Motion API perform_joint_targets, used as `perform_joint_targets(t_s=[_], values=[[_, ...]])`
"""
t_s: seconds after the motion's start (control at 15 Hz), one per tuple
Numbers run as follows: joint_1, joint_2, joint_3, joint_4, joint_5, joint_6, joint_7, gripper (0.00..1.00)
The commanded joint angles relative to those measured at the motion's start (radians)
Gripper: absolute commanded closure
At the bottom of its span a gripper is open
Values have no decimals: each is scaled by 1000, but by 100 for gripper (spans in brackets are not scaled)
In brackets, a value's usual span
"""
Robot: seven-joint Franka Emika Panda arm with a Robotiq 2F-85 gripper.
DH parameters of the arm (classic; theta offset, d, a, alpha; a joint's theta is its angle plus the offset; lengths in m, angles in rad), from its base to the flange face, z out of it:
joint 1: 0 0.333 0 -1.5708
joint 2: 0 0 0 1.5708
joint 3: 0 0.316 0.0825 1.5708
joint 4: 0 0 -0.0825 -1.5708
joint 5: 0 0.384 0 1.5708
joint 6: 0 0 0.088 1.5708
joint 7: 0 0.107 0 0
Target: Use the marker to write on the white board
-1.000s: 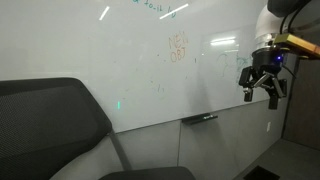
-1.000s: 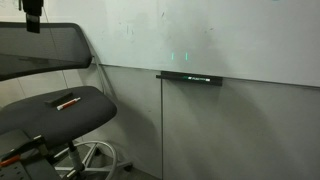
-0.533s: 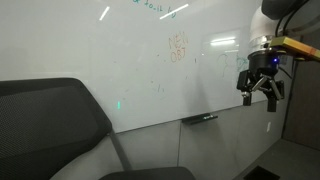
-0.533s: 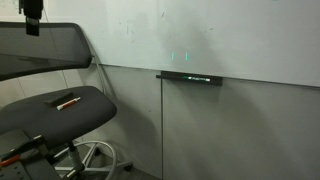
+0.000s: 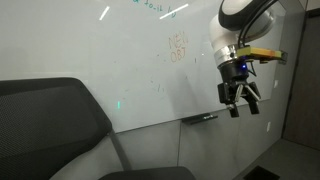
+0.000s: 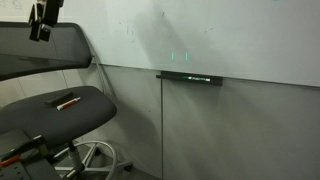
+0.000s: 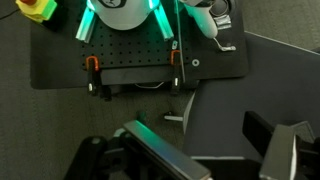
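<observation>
The white board (image 5: 110,55) fills the wall in both exterior views (image 6: 250,35), with faint orange and teal scribbles. A short dark ledge (image 5: 200,118) sits at its lower edge, and a slim white and green marker (image 6: 192,77) lies on that ledge. My gripper (image 5: 243,107) hangs open and empty in front of the board, above and to the right of the ledge, fingers pointing down. It also shows at the top left corner of an exterior view (image 6: 40,28). In the wrist view the gripper (image 7: 215,160) shows two spread fingers, one lit green, with nothing between them.
A dark office chair (image 5: 50,125) stands in front of the board, and a red pen-like thing (image 6: 68,101) lies on its seat (image 6: 60,110). The wrist view shows a black perforated base plate (image 7: 130,50) with clamps below me.
The arm has swung left and down along the board, bringing the gripper nearer the ledge. The gripper stays open. Nothing else has moved.
</observation>
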Motion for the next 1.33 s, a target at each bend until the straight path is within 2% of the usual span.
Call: perform_joint_targets(t_s=[0.0, 0.27, 0.53, 0.8, 1.27], values=[[28, 232, 39, 242, -118, -133, 47, 0], [68, 429, 32, 444, -194, -256, 11, 0], [104, 571, 16, 542, -147, -284, -15, 0], [147, 645, 8, 527, -147, -271, 27, 0], [213, 647, 13, 443, -191, -226, 46, 0]])
